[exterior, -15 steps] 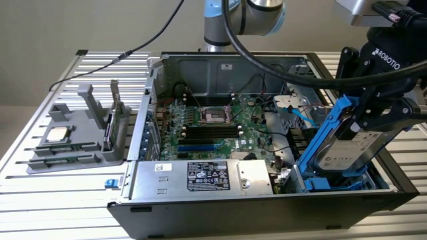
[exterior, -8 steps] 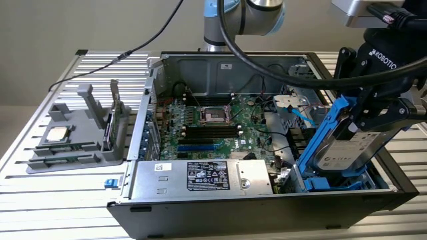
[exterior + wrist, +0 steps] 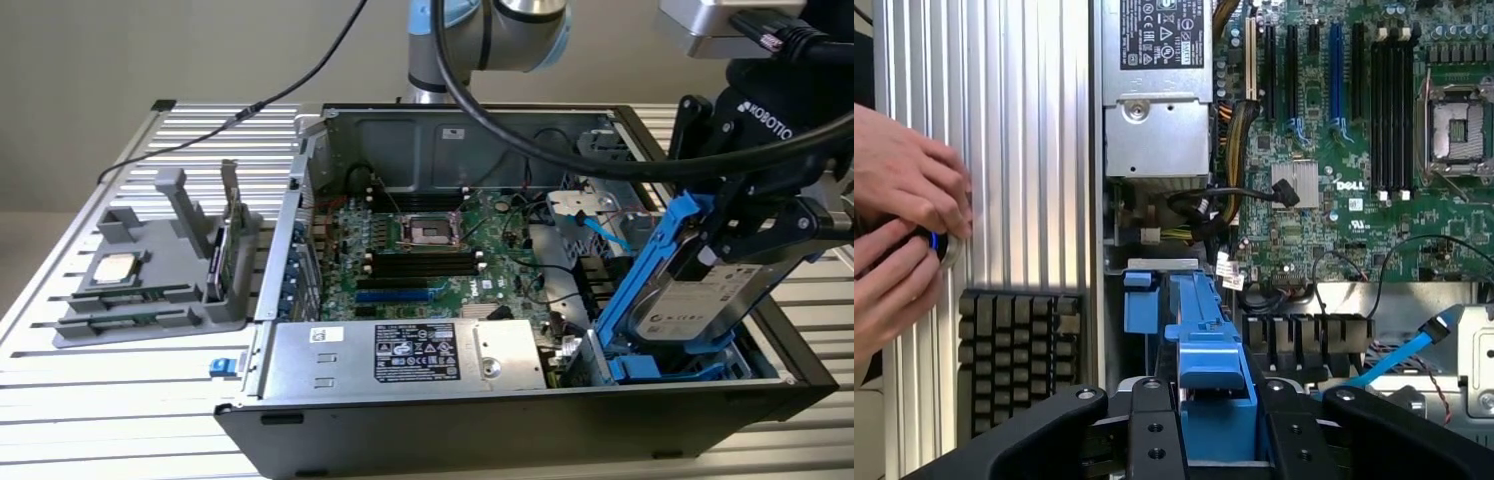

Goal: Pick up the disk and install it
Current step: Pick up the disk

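Observation:
The disk (image 3: 707, 292), a silver-grey drive with a white label in a blue carrier frame (image 3: 638, 285), hangs tilted over the drive bay (image 3: 667, 367) at the exterior view's right end of the open computer case (image 3: 534, 425). My gripper (image 3: 755, 238) is shut on the disk's upper end. Its lower end reaches down into the blue bay. In the wrist view the blue carrier (image 3: 1206, 345) sits between my two black fingers (image 3: 1154, 432), and my gripper (image 3: 1212, 425) looks down past it onto the open case.
The motherboard (image 3: 427, 250) and power supply (image 3: 400, 355) take up the rest of the case. A grey holder (image 3: 147, 275) on the exterior view's left carries a silver chip (image 3: 114, 268) and an upright card (image 3: 230, 250). A person's hands (image 3: 904, 215) and a keyboard (image 3: 1014, 350) lie beside the case.

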Motion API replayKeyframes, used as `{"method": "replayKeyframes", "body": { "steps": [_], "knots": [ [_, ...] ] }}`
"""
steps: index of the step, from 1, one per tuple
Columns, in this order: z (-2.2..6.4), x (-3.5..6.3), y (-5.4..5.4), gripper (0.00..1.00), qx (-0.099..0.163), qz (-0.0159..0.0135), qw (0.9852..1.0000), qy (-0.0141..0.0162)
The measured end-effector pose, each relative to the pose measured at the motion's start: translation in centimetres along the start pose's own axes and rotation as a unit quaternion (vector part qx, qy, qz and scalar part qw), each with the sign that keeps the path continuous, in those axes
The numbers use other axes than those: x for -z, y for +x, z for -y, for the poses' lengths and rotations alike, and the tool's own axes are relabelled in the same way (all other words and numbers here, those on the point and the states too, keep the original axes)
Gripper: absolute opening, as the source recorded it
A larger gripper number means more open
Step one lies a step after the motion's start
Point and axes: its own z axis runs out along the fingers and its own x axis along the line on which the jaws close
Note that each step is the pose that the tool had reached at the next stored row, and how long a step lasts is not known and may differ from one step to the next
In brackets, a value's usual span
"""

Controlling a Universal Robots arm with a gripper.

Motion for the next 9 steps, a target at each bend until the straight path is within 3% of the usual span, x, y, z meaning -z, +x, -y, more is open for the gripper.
{"method": "replayKeyframes", "body": {
  "steps": [3, 9],
  "knots": [
    [-0.23, -0.04, 0.01, 0.33, 0.000, 0.0001, 1.0000, 0.0037],
    [-0.38, -0.09, 0.01, 0.33, 0.000, 0.0000, 1.0000, 0.0039]
  ]
}}
